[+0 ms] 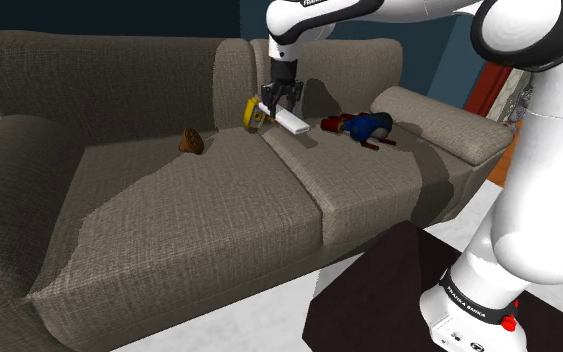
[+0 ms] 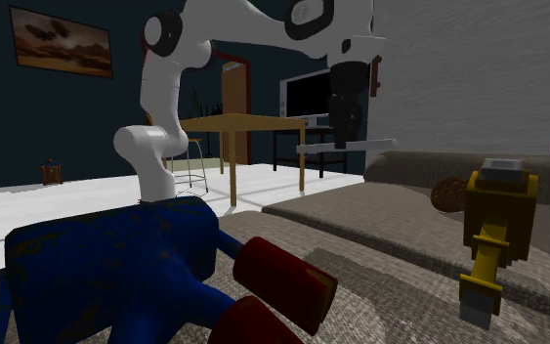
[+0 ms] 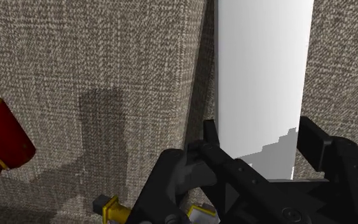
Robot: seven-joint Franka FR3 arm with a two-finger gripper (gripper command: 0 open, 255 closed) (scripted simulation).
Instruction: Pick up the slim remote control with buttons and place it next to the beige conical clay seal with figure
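Observation:
A slim, plain white remote (image 1: 292,122) hangs a little above the sofa seat, with my black gripper (image 1: 281,98) shut on one end of it. In the wrist view the remote (image 3: 263,76) runs out between the two fingers (image 3: 210,139), which clasp its sides. In the second exterior view it appears as a thin flat slab (image 2: 346,147) under the gripper (image 2: 347,135). The small brown conical seal (image 1: 191,142) rests on the seat cushion toward the shoulder view's left, well apart from the remote. The seal (image 2: 448,193) also lies beyond a yellow object.
A yellow blocky object (image 1: 254,112) stands beside the gripper, against the backrest. A blue and red toy (image 1: 359,127) lies on the seat toward the shoulder view's right. The sofa (image 1: 199,220) has broad armrests. A dark stand (image 1: 389,290) sits in front.

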